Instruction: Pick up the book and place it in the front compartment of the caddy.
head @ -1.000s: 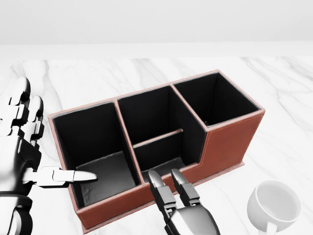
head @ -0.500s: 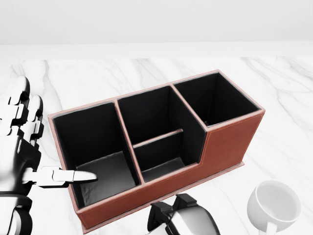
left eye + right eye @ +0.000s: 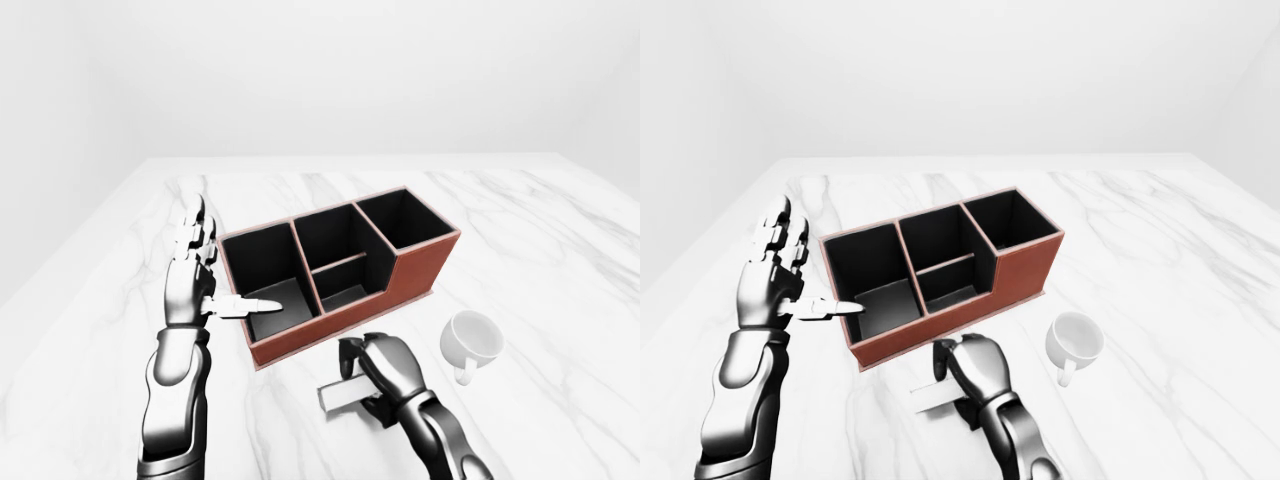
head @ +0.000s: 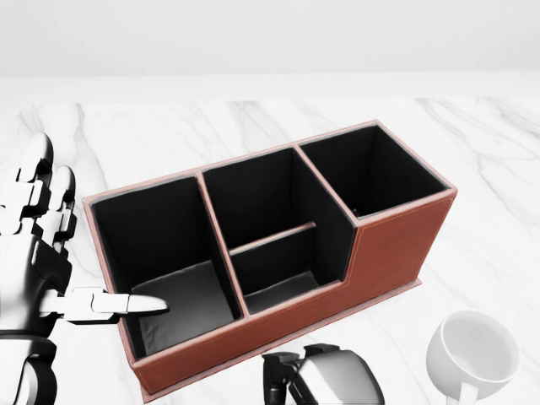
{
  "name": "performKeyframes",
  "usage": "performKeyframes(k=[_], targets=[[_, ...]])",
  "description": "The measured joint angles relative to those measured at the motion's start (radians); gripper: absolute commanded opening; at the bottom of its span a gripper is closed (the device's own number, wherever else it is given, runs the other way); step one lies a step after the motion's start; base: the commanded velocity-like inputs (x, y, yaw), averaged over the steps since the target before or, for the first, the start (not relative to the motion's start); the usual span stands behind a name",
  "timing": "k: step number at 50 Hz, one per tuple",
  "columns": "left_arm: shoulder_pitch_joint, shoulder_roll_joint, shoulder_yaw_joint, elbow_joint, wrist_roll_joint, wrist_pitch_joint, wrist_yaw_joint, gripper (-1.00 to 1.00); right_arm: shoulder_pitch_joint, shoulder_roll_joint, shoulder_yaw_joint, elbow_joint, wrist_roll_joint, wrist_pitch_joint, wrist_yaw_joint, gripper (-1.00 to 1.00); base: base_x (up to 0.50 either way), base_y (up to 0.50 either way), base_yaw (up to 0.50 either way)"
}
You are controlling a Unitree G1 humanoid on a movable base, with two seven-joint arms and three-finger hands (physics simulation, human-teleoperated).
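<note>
Right hand (image 3: 385, 362) curled down over the book (image 3: 345, 394), fingers bent round its upper edge and clamped on it, at the near edge of the marble counter (image 3: 560, 260). Book lying flat and pale on the counter, just below the caddy's long red wall, outside every compartment. In the head view only the knuckles of that hand visible at the bottom edge, book hidden.

Left hand (image 3: 196, 270) raised upright beside the caddy's left end, fingers close together and pointing up, holding nothing; thumb (image 4: 110, 304) stretched sideways over the rim of the leftmost compartment.

Caddy (image 4: 384, 253) set slantwise in the middle of the counter, red-brown outside, black inside. Three sections along its length: a large one at the left end, a middle one split by a low divider into a deeper part and a shallow low-walled part on the near side, and a tall one at the right end toward the far right corner. All compartments dark, with nothing seen inside.

White mug (image 3: 472, 341) on the counter to the right of the caddy, near the right hand, apart from both, handle toward the near edge.
</note>
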Motion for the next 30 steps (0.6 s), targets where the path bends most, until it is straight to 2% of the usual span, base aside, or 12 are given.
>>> performKeyframes(k=[30], targets=[[-0.002,0.002,0.003,-0.005,0.001,0.0,0.002,1.0,-0.057,0.033,-0.112,-0.146,0.13,0.0,0.167,-1.0,0.0,0.0,0.0]])
